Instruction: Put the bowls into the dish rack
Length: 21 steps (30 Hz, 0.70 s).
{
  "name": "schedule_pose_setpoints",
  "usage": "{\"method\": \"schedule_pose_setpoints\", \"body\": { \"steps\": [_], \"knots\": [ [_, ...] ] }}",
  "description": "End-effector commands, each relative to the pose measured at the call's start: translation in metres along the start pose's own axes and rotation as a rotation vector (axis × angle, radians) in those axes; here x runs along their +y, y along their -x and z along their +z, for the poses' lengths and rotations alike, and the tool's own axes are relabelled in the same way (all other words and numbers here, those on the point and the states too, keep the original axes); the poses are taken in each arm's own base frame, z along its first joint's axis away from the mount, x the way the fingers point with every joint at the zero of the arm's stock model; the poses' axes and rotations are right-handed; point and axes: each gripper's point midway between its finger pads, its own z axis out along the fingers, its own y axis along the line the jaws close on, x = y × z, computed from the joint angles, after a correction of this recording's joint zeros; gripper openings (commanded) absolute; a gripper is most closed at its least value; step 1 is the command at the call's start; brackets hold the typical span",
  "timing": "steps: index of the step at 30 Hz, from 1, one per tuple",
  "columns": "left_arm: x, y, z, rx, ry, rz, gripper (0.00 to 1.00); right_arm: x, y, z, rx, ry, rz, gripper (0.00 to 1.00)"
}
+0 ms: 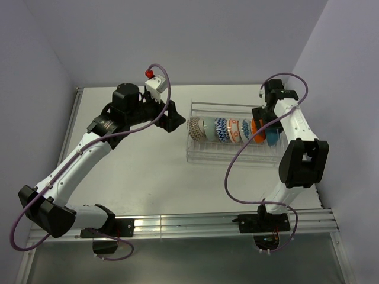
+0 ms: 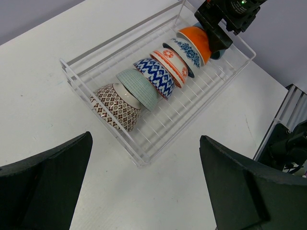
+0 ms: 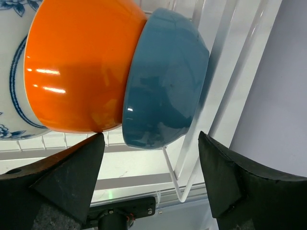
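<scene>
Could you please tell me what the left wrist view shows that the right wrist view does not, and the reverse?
Only the left wrist view shows the whole dish rack, with the brown-patterned bowl, pale green bowl, blue zigzag bowl and red-patterned bowl standing in a row. It also shows the right gripper from outside, at the row's far end. Only the right wrist view shows the teal blue bowl plainly, leaning on the orange bowl, with that gripper's jaws apart. Both show the orange bowl, the blue-flowered bowl and part of the dish rack.

Glossy ceramic bowls (image 3: 163, 86), white rack (image 2: 201, 96)
</scene>
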Motion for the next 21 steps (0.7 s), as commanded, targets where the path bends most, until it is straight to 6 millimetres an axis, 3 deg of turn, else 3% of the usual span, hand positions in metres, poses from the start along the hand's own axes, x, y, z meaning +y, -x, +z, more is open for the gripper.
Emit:
{"method": "schedule_pose_setpoints", "body": {
  "steps": [1, 12, 16, 19, 21],
  "knots": [
    [-0.005, 0.01, -0.005, -0.03, -0.018, 0.006, 1.0, -0.018, 0.02, -0.024, -0.098, -0.056, 0.034, 0.86],
    [-0.006, 0.004, -0.007, -0.018, -0.027, -0.002, 1.0, -0.011, 0.03, -0.061, -0.161, 0.024, 0.043, 0.88],
    [-0.005, 0.001, -0.009, -0.011, -0.027, -0.009, 1.0, 0.002, 0.034, -0.082, -0.21, 0.12, 0.017, 0.89],
    [-0.002, -0.003, -0.008, 0.009, -0.03, -0.036, 1.0, 0.015, 0.04, -0.103, -0.274, 0.197, -0.002, 1.0],
    [0.003, -0.007, -0.008, 0.041, -0.027, -0.079, 1.0, 0.028, 0.045, -0.121, -0.336, 0.253, -0.021, 1.0]
  ]
}}
